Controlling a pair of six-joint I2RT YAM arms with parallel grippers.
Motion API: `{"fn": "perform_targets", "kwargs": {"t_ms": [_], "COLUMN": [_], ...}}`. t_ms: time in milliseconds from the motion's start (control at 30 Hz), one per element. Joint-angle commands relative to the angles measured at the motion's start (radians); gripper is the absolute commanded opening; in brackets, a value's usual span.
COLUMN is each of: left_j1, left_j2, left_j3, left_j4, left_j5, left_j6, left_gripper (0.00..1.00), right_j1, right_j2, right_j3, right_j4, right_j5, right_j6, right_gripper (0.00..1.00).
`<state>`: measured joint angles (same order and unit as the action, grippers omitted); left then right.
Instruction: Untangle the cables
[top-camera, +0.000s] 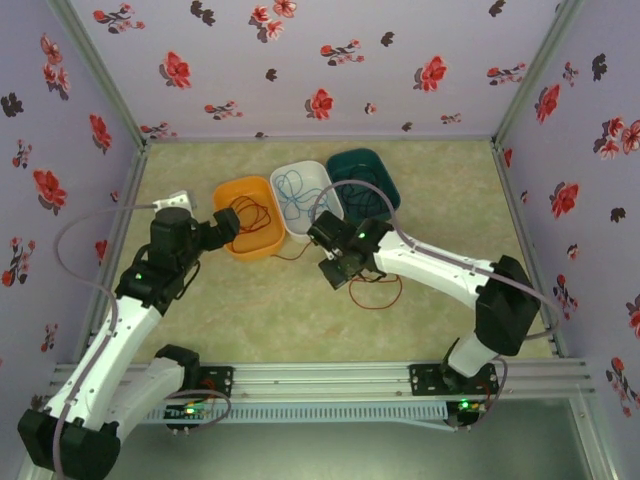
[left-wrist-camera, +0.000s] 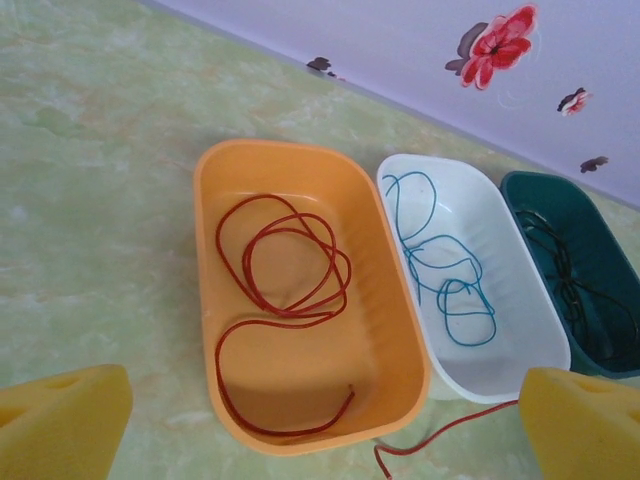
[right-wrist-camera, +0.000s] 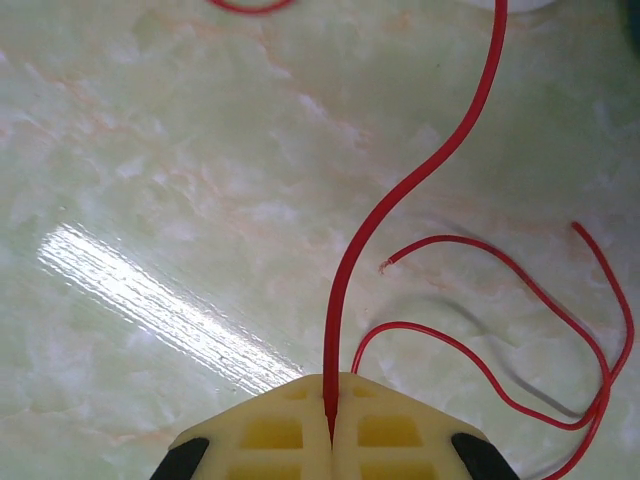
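- Your right gripper (right-wrist-camera: 331, 388) is clenched on a loose red cable (right-wrist-camera: 400, 195). In the right wrist view the strand runs straight into the seam between the two pads, pinched near one end.
- Another red cable lies on the table (top-camera: 200, 310) in front of the trays, curling in open loops just beside the gripper. The held cable's far part trails back towards the near edge of the white tray (left-wrist-camera: 400, 180).
- The grip looks placed low on the strand so you can drag or lift the whole length without bunching it, I judge.
- Your left gripper (top-camera: 225, 230) is released, with nothing between its pads (left-wrist-camera: 70, 415). It hangs above the near end of the orange tray (left-wrist-camera: 205, 260), probably standing by to receive the strand or hold it steady.
- Sorted so far, one colour to a tray: the coiled red cable (left-wrist-camera: 296, 313) in the orange tray, the blue cable (left-wrist-camera: 445, 270) in the white tray, and the dark cable (left-wrist-camera: 570, 280) in the green tray (left-wrist-camera: 520, 185).
- The trays sit side by side, touching, which keeps each separated cable apart from the others.
- Judgement: the task is nearly done, and the two loose red ones seem to be the last to place.
- Risk: the held cable's trailing part could catch a tray rim when you lift it.
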<state>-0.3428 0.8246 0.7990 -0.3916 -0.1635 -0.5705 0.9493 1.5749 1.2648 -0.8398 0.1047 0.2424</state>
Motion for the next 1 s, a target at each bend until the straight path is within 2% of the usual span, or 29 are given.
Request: {"fn": "perform_targets", "kwargs": {"t_ms": [0, 400, 600, 800, 967], "left_j1": [0.013, 0.034, 0.042, 0.050, 0.051], "left_j2": [-0.023, -0.059, -0.054, -0.060, -0.090], "left_j3": [-0.017, -0.040, -0.050, -0.046, -0.041], "left_j4": [-0.022, -0.026, -0.020, -0.011, -0.005], "left_j5": [-0.043, -0.071, -0.072, -0.073, -0.081], "left_j6": [-0.025, -0.043, -0.055, -0.042, -0.020], "left_gripper": [1.00, 1.00, 1.00, 1.00, 1.00], "right_j1": [-0.007, -0.133, -0.155, -0.159, -0.158], "right_j2": [-0.051, -0.209, -0.246, -0.206, -0.094], "right_j3": [0.037, 0.011, 0.060, 0.124, 0.216], "right_j4": [-0.025, 0.071, 0.115, 0.223, 0.281], "right_j5": [-0.020, -0.229, -0.292, -0.279, -0.277], "right_j6": [-0.011, 0.021, 0.011, 0.024, 0.059], "right_gripper": [0.00, 0.00, 0.00, 0.00, 0.00]}}
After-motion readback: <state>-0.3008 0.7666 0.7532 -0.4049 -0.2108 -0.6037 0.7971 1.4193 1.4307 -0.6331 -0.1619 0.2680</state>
